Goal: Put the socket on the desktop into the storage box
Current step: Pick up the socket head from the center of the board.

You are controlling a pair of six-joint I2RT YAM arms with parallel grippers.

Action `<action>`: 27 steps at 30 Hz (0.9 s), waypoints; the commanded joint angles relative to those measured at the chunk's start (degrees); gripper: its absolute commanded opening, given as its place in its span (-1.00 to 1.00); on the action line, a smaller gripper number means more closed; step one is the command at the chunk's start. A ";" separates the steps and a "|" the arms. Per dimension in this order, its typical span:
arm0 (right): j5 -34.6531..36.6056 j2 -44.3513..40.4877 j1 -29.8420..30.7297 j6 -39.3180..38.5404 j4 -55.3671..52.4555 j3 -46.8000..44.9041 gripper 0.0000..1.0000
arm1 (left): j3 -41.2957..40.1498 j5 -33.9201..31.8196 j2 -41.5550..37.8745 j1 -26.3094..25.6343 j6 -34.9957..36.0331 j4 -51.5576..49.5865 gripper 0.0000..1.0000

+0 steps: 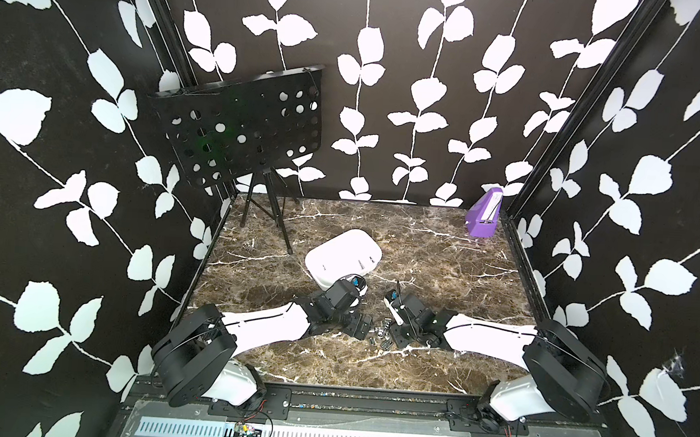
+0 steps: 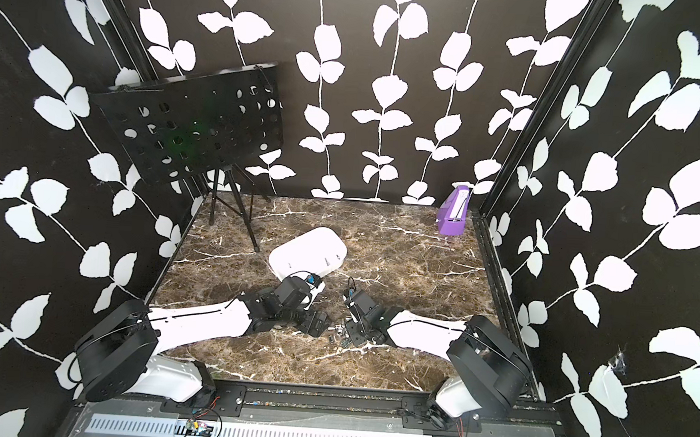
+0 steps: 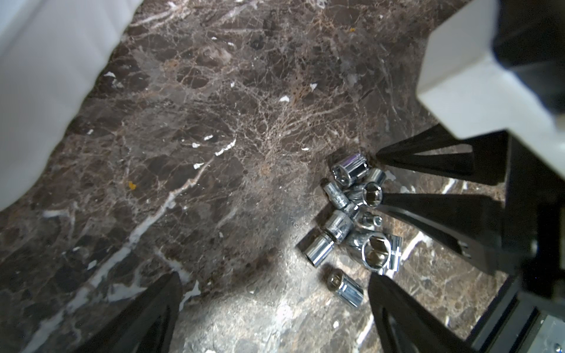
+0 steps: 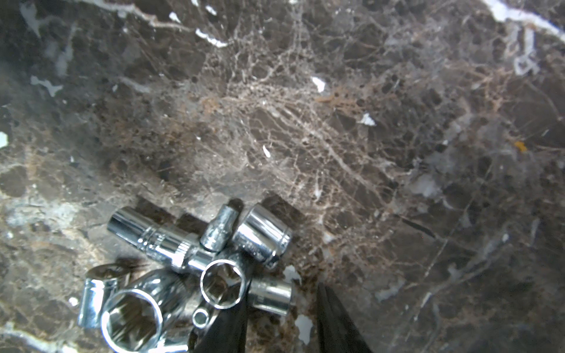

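Chrome everywhere: a heap of sockets [image 4: 171, 244] lies on the tabletop [image 1: 441, 266], at about five o'clock from the white storage box [image 1: 344, 254]. Right fingers [image 4: 333, 318] stand apart, straddling one short socket [image 4: 270, 298] at the heap's edge, not yet pinching. Left fingers [image 3: 146, 321] gape wide, empty. Steel like this looks heavy, hard and slick; grip across the round barrel, mid-length, or it likely rolls away.

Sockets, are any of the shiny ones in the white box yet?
Yes, a few. Done: a few sockets, already in the storage box. In hand: the right gripper straddles one socket in the pile, jaws not yet shut; the left gripper hovers open. Left: the whole pile, lying on the desktop.
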 commanded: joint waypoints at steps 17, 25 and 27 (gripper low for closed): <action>-2.24 3.96 0.36 -0.13 -1.78 2.25 -0.37 | 1.12 -0.04 -1.19 -0.06 0.08 -0.75 0.91; -1.21 2.95 0.36 0.06 -2.58 2.09 -0.41 | 1.12 -0.15 -1.40 0.02 0.00 -0.86 0.91; -1.03 2.48 0.36 0.05 -2.68 1.91 -0.42 | 1.03 -0.31 -1.45 -0.06 0.06 -0.83 0.91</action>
